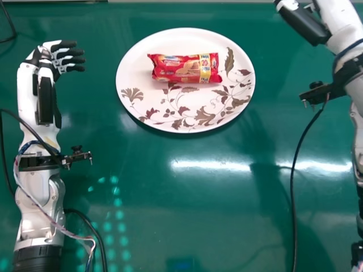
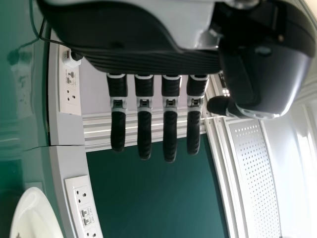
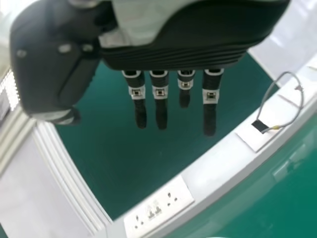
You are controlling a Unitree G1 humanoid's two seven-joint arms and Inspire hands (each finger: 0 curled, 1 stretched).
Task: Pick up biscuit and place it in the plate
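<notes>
Biscuit, one: on far half of plate. Left hand, right hand: fingers apart, empty. Risk: my needless regrasp could drag the plate.

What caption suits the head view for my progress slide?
Oblong red biscuit packet in shiny wrapper, lying on the rounded white leaf-patterned plate; left hand open nearby.

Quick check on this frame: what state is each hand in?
Left hand: open, fingers extended, holding nothing.
Right hand: open, fingers extended, holding nothing.
</notes>
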